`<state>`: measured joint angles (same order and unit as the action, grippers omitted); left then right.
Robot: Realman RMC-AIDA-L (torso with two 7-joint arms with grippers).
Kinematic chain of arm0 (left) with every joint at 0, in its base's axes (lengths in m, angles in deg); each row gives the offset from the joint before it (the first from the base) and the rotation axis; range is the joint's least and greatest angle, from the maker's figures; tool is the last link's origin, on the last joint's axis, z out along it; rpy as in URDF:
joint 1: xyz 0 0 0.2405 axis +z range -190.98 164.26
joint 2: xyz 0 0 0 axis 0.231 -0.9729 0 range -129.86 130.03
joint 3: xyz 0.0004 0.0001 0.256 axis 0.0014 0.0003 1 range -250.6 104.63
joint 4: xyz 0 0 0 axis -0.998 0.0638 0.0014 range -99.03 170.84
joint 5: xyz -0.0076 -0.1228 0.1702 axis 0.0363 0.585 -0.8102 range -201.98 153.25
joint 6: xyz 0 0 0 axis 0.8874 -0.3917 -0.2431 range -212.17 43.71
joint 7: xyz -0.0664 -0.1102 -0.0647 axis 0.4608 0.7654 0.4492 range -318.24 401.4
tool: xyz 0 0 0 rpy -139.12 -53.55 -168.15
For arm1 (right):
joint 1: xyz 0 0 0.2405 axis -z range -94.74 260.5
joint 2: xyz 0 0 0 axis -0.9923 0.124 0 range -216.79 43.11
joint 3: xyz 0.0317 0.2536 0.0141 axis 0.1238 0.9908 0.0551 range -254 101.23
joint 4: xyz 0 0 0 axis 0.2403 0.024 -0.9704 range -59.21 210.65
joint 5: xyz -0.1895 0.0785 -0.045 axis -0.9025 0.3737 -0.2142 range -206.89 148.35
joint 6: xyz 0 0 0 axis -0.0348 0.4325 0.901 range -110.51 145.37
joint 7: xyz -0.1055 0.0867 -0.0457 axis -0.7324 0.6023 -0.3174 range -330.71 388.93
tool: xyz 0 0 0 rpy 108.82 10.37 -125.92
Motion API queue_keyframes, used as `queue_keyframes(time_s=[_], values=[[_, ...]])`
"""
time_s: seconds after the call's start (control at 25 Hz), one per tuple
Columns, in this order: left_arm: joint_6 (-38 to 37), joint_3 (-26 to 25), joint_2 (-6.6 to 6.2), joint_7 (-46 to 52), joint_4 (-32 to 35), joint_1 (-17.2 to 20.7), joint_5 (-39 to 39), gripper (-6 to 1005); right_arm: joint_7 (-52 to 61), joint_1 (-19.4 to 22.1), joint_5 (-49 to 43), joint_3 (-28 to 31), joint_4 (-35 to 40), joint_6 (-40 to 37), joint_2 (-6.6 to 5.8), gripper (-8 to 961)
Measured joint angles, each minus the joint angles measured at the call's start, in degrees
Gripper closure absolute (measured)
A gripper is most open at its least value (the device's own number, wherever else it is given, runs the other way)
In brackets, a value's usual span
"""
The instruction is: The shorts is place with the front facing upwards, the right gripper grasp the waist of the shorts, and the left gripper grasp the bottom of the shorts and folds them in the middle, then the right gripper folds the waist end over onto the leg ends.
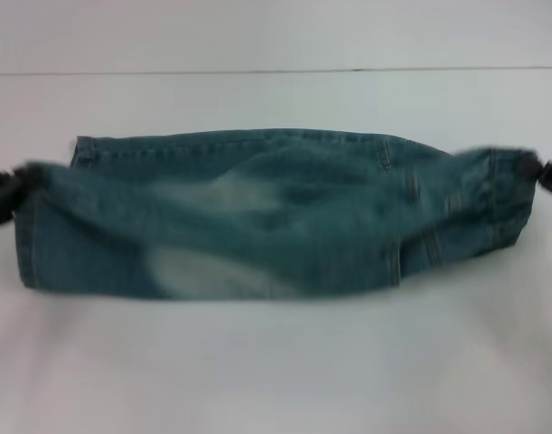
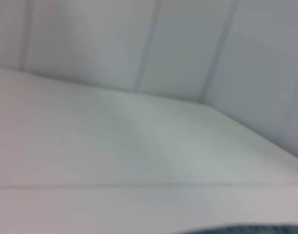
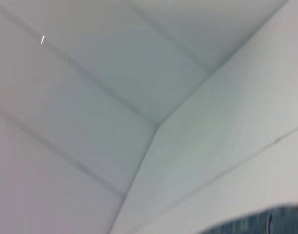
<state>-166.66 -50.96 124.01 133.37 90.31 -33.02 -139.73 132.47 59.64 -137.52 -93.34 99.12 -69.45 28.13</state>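
Now, shorts (image 1: pixel 257 217) stretched between left pincer (image 1: pixel 6 194), right pincer (image 1: pixel 547 176), over white table (image 1: pixel 276 371)

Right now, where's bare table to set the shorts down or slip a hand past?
Bare table lies open between the shorts and the near edge, and a narrower strip runs behind them up to the back wall. The sides are crowded: left gripper holds the leg end, right gripper the waist end.

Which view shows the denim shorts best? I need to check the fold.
The head view: the denim shorts span the white table, held between the left gripper and right gripper. Each wrist view catches only a sliver of denim at its edge.
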Motion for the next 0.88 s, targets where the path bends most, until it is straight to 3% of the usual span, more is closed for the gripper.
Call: queue_keyframes(time_s=[0.28,0.68,0.88], values=[[7.7,0.5,-0.05,-0.3,-2.4,-1.7,3.8,891,0.7,-2.4,10.0,0.0,-2.9,8.4,0.55,916],[15.3,0.9,-0.05,-3.8,-9.1,-6.8,3.6,883,-0.2,-6.3,11.4,0.0,-4.2,18.6,1.52,916],[21.7,4.1,0.02,-7.7,-12.4,-8.9,3.8,879,-1.7,-7.2,12.2,0.1,-4.2,24.2,2.15,917]])
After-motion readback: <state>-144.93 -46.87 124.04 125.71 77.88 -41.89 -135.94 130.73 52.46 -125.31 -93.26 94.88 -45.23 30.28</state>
